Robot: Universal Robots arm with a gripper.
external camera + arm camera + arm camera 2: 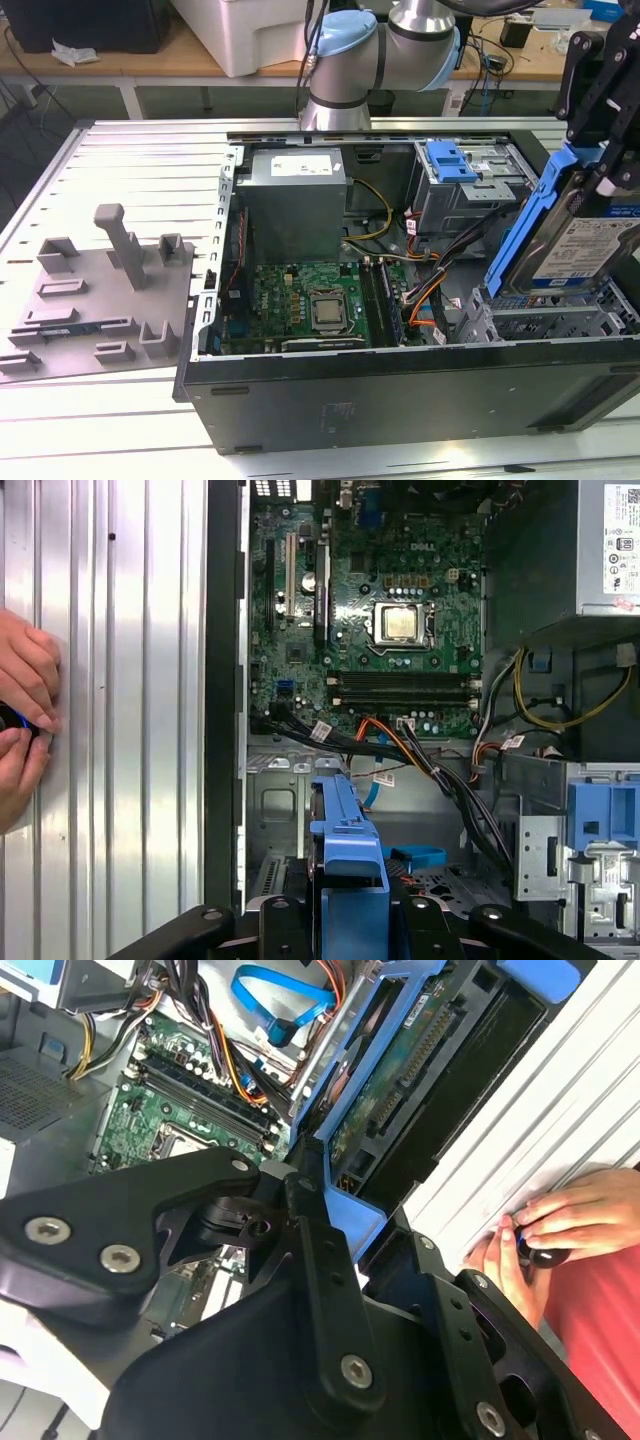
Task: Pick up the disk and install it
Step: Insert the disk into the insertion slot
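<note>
The disk (592, 248) is a silver drive with a white-and-blue label, clipped in a blue carrier frame (522, 225). It hangs tilted over the drive cage (540, 318) at the exterior view's right end of the open computer case (400, 385). My black gripper (600, 170) is shut on the carrier's upper end. In the second wrist view the gripper (345, 1215) clamps the blue frame, and the disk's green circuit side (400, 1080) shows beyond it. In the first wrist view the carrier (345, 845) stands between the fingers (282, 912), above the cage floor.
Orange and black cables (425, 290) run beside the cage. A motherboard (310, 300), a power supply (295, 195) and a metal drive bay with a blue latch (450, 160) sit in the case. A grey fixture plate (100, 290) lies at the exterior view's left. A person's hands (25, 715) rest on the slatted table.
</note>
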